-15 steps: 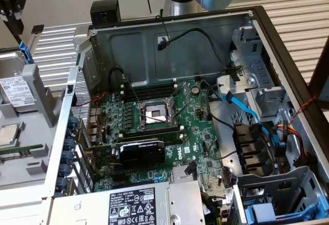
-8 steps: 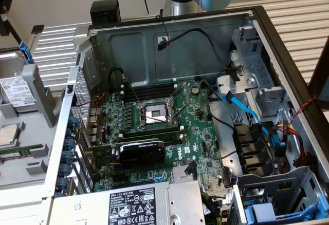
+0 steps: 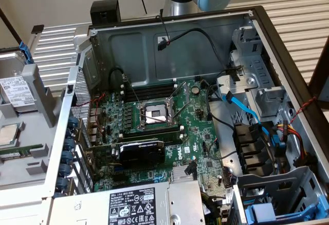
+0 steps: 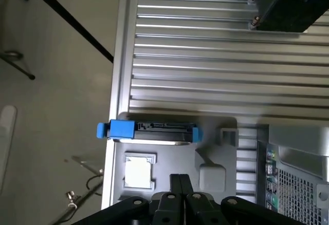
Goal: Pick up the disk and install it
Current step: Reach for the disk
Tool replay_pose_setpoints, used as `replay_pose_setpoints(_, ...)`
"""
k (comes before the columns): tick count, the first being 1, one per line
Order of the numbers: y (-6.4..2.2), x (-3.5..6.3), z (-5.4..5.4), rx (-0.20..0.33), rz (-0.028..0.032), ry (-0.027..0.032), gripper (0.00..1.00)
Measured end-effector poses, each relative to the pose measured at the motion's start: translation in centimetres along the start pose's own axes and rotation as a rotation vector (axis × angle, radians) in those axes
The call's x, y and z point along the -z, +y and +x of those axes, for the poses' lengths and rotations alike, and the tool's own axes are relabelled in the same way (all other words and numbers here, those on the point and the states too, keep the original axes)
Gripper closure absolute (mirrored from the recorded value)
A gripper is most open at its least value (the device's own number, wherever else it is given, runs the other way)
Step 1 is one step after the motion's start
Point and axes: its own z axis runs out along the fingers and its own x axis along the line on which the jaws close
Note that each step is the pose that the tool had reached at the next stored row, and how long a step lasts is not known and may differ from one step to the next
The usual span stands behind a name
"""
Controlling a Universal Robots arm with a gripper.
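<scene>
Fingers of the gripper point(image 4: 180, 177) are pressed together with nothing between them, so you are carrying nothing. The disk point(image 3: 11, 90) sits outside the open computer case point(image 3: 169, 40), just beyond the case's wall on the exterior view's left, propped on edge in a grey holder tray point(image 3: 43, 101). Its white label faces up and out. From the wrist camera you see the disk point(image 4: 154, 128) edge-on, connector side toward you, with a blue carrier rail point(image 4: 122, 129) at each end. The gripper is also outside the case, over the tray point(image 4: 216, 148) and apart from the disk, with the square processor chip point(image 4: 139, 172) lying in the tray well below its fingertips. Expect the disk to be rigid and heavy for its size, with smooth metal faces that could slip under a light pinch. It probably tolerates no knocks or drops. You would likely do best to grip across the flat metal body between the rails, or on the rails themselves, keeping off the connector edge.
</scene>
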Motion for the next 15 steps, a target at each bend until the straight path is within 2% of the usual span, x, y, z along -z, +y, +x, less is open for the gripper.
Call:
replay_pose_setpoints(6, 1.28, -0.18, 1.5, -0.001, -0.0003, 0.0058, 0.89)
replay_pose_setpoints(8, 1.68, -0.24, 2.0, -0.001, -0.0003, 0.0101, 0.89)
replay_pose_setpoints(10, 2.11, -0.29, 2.3, -0.002, 0.0026, 0.0177, 0.89)
replay_pose_setpoints(13, 2.85, -0.37, 2.7, -0.004, 0.014, 0.0335, 0.89)
replay_pose_setpoints(14, 3.03, -0.4, 2.8, -0.005, 0.0223, 0.038, 0.89)
replay_pose_setpoints(15, 3.17, -0.43, 3.0, -0.006, 0.033, 0.0398, 0.89)
